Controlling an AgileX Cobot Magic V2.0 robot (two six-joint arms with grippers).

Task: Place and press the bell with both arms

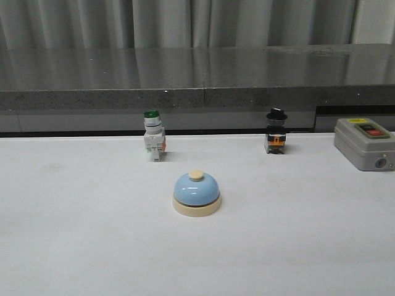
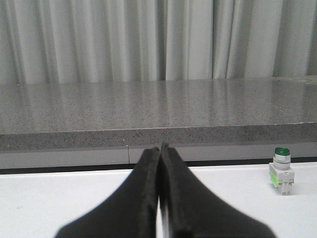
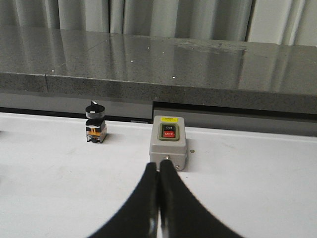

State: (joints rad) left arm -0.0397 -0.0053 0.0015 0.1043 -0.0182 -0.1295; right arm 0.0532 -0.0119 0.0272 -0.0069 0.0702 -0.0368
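The light-blue bell (image 1: pixel 197 192) with a cream base and cream button stands upright on the white table (image 1: pixel 80 234), near the middle in the front view. No arm shows in the front view. My left gripper (image 2: pixel 160 147) is shut and empty above the table; the bell is out of its view. My right gripper (image 3: pixel 159 163) is shut and empty, its tips high above the table, well short of the grey switch box (image 3: pixel 168 141). The bell is out of that view too.
A green-capped white pushbutton (image 1: pixel 153 135) stands behind the bell to the left; it also shows in the left wrist view (image 2: pixel 281 170). A black-capped switch (image 1: pixel 276 131) stands back right. The grey switch box (image 1: pixel 364 143) sits at the right edge. A grey stone ledge (image 1: pixel 197 77) runs behind the table.
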